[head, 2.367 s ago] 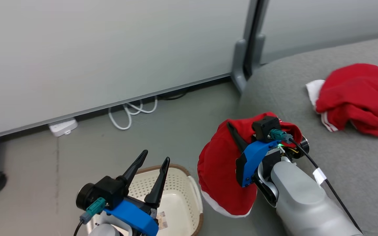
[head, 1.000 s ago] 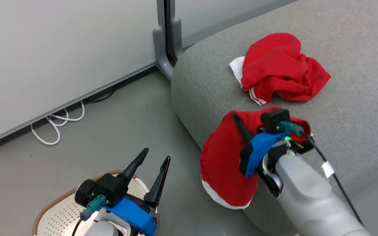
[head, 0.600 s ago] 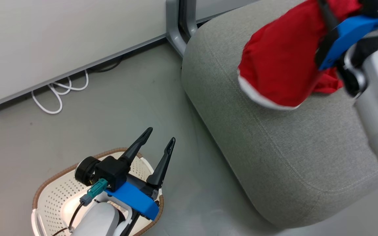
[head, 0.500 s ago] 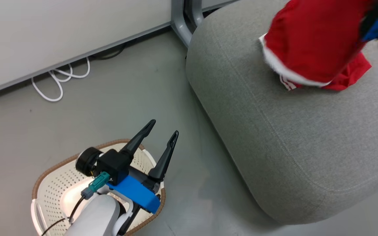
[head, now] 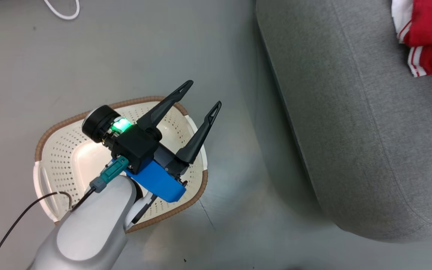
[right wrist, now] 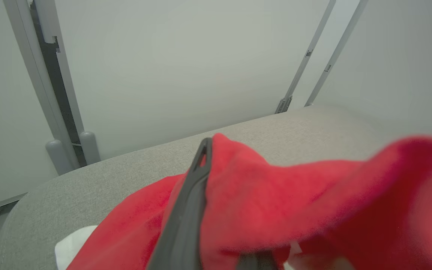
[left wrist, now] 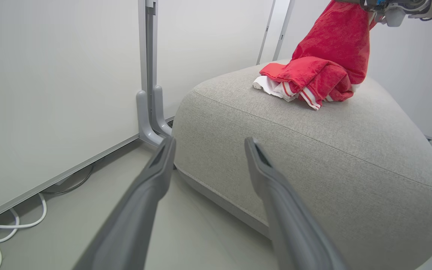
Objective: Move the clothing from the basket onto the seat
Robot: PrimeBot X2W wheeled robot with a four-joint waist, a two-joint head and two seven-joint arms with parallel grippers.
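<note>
Basket (head: 51, 157): stands on the floor (head: 88, 56), to the left of the seat, with a strip of bare floor between them. Left gripper (head: 204, 93): hovers above the basket's right rim, fingers spread wide apart. Seat (head: 351, 131): carries the lying garment (left wrist: 306, 78), crumpled toward its far edge, white trim and stripes showing. Hanging garment (left wrist: 336, 37): droops from the right gripper (right wrist: 210, 161) above the seat, lower end touching the lying garment. Right gripper: fingers clamped together on the hanging garment; one finger is covered by cloth.
</note>
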